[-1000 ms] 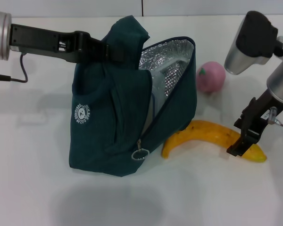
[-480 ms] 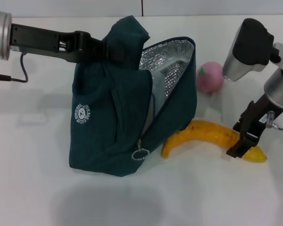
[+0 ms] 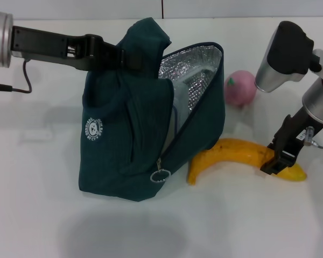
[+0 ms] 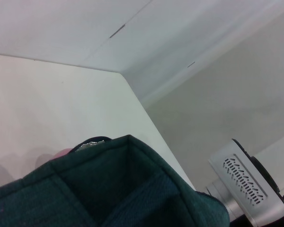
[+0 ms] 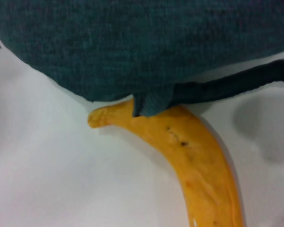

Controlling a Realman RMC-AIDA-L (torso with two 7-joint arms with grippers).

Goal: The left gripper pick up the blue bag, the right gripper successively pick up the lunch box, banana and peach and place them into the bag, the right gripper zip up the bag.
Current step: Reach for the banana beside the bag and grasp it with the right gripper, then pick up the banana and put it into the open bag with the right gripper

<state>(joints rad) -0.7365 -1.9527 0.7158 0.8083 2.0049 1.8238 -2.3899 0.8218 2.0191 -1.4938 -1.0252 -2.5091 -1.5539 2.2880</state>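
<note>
The right gripper [image 3: 279, 161] is down at the far end of the banana [image 3: 242, 156], well away from the fruit's middle. Its jaws straddle that end, but whether they have closed on it cannot be told. The left gripper [image 3: 105, 55] holds the blue bag [image 3: 134, 134] up by its top fabric, jaws clamped on it, mouth open toward the right arm.

Risks:
- A grasp this near the tip is off-balance. On lifting, the long free end is likely to swing down or twist out of the jaws.
- The banana's other end lies touching the bag's lower edge, and in the right wrist view a dark strap [image 5: 236, 85] of the bag crosses just above it. Dragging the fruit could snag the strap or tug the bag.
- The bag hangs from one hold only; a push from the banana at the mouth could tilt or fold the opening.

Surroundings: the peach [image 3: 240, 87] sits on the worktop [image 3: 37, 204] behind the banana, near the bag's open mouth, apart from both. The zipper ring [image 3: 161, 176] hangs at the bag's lower front. The lunch box is not visible on the worktop.
</note>
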